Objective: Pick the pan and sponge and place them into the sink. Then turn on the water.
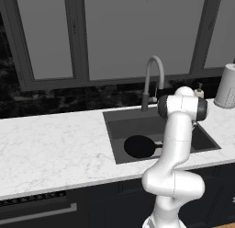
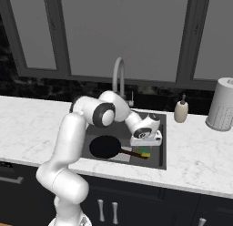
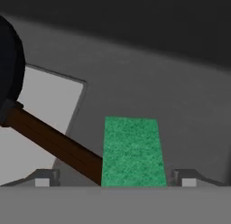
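My pincer (image 3: 115, 178) wide round sponge (image 3: 131, 151) in sink (image 2: 157, 163); risk: lifting snags pan handle (image 3: 54, 142), nudging pan (image 2: 105, 146).

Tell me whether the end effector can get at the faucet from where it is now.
Probably yes. The end effector is low in the sink over the sponge, beside the pan. The faucet rises behind the basin with open space between; lifting clear first seems enough.
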Controlling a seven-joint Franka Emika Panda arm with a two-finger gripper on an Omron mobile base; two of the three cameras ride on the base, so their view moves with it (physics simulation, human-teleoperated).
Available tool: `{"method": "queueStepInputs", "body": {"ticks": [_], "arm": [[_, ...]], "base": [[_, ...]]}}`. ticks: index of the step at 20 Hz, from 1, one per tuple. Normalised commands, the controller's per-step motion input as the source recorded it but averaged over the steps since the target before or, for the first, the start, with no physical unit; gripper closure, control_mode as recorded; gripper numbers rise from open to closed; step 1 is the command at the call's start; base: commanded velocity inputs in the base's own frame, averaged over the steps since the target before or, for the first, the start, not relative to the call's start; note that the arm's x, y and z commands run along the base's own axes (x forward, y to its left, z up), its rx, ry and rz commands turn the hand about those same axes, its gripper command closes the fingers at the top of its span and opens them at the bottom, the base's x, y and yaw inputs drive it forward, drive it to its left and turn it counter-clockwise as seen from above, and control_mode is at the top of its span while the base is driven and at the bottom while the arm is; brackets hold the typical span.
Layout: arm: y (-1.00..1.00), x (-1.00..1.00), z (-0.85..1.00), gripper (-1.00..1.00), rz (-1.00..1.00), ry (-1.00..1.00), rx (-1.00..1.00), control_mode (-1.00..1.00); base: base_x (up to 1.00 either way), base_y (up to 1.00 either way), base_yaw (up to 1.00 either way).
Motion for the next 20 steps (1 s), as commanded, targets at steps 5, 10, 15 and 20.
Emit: {"method": "queueStepInputs", "body": {"ticks": [5, 10, 15, 20], "arm": [[0.05, -0.27, 0.94, -1.00, 0.00, -0.33, 0.06, -1.00], [0.07, -0.26, 0.91, -1.00, -0.02, -0.20, 0.06, -1.00], [0.00, -0.08, 0.20, -1.00, -0.01, 0.00, 0.01, -1.00], [0.00, -0.02, 0.18, -1.00, 0.00, -0.01, 0.07, -1.00]], "base": [[0.00, 0.00, 0.00], [0.00, 0.00, 0.00], [0.00, 0.00, 0.00], [0.00, 0.00, 0.00]]}}
